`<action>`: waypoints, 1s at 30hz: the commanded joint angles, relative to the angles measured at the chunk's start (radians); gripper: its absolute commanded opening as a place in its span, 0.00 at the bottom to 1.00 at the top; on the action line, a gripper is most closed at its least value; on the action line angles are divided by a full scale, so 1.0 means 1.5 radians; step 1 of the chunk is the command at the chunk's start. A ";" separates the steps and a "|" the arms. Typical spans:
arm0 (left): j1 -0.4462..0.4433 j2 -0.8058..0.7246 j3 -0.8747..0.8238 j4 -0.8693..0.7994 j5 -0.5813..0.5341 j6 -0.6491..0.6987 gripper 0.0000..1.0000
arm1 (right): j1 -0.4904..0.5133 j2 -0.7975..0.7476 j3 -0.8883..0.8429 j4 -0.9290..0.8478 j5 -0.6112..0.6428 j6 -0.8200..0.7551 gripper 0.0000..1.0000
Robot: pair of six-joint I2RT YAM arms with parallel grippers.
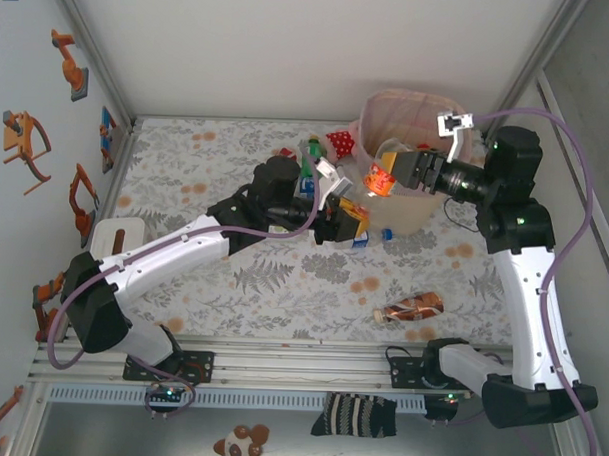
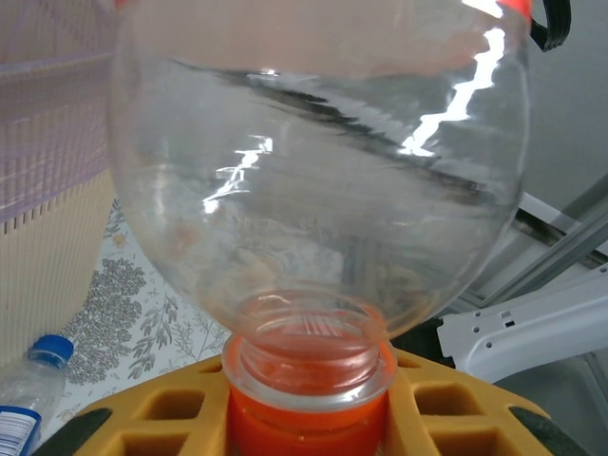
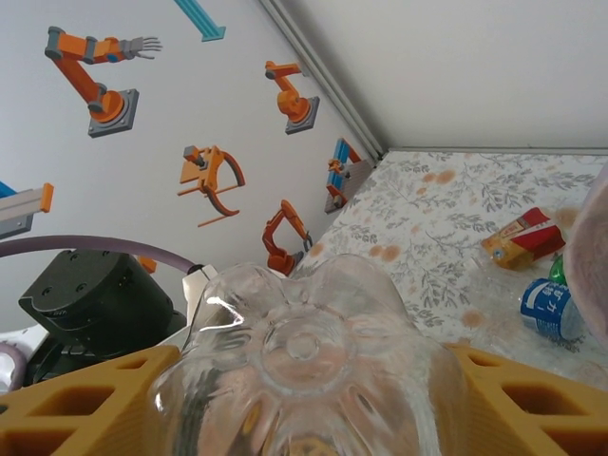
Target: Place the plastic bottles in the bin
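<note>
Two pincers meet on one clear bottle [image 2: 313,171] at the seven o'clock edge of the pink bin [image 1: 419,94], which stands at one o'clock on the bench [image 1: 273,282]. The left pincer [image 2: 309,423] is clamped on the bottle's orange neck. The right pincer [image 3: 304,408] flanks the base on both sides; I cannot tell whether it presses. A brown bottle [image 1: 410,309] lies at five o'clock, well apart. A blue-capped bottle [image 2: 30,385] lies beside the bin's beige wall.
</note>
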 commanded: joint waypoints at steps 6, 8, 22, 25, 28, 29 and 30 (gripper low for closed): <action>0.004 -0.043 -0.015 0.004 -0.037 -0.004 0.61 | 0.000 0.000 0.039 -0.007 0.096 0.015 0.60; 0.003 -0.059 -0.030 0.004 -0.052 -0.002 0.63 | -0.001 0.002 0.050 -0.010 0.156 0.027 0.59; 0.008 -0.166 -0.122 -0.015 -0.126 0.005 0.65 | -0.006 0.118 0.144 0.100 0.531 0.116 0.54; 0.008 -0.178 -0.131 -0.015 -0.135 0.005 0.65 | -0.004 0.133 0.108 0.163 0.625 0.125 0.50; 0.008 -0.186 -0.138 -0.019 -0.141 0.005 0.65 | -0.003 0.148 0.047 0.246 0.690 0.140 0.48; 0.008 -0.190 -0.139 -0.021 -0.142 0.005 0.65 | -0.002 0.156 0.029 0.274 0.704 0.143 0.48; 0.009 -0.191 -0.139 -0.024 -0.144 0.005 0.65 | 0.001 0.164 0.017 0.294 0.713 0.144 0.48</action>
